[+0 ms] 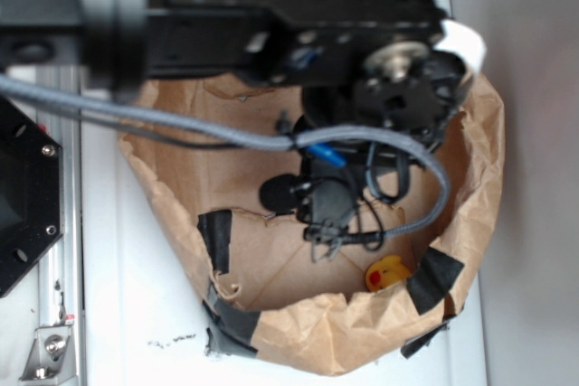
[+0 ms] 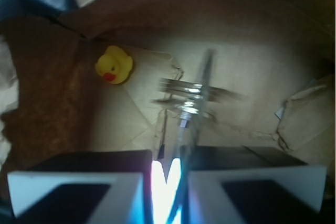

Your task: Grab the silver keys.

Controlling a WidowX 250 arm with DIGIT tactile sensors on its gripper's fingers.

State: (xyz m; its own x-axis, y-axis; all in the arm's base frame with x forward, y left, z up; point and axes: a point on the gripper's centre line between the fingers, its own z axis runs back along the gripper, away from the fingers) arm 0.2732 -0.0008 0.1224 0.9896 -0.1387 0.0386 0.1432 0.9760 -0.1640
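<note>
Gripper (image 2: 167,174) is down inside the brown paper bin (image 1: 470,178), jaws nearly together with only a thin bright gap between the pads. A wire strand runs into that gap, so it looks clamped on the ring of the silver keys (image 2: 191,94). The keys are blurred, just ahead of the fingertips, fanned crosswise with one long shaft pointing away from the gripper. They hang free above the bin floor.

Judgement: a grip on the thin ring rather than on the blades would explain why the bunch dangles forward and looks smeared; hold is probably loose, could slip.

Bin contents: keys, plus a yellow rubber duck (image 2: 113,65) ahead and to the left of the gripper, well apart from the keys. Bin walls are crumpled paper patched with black tape (image 1: 215,234); bin sits on the white tabletop (image 1: 136,314).
</note>
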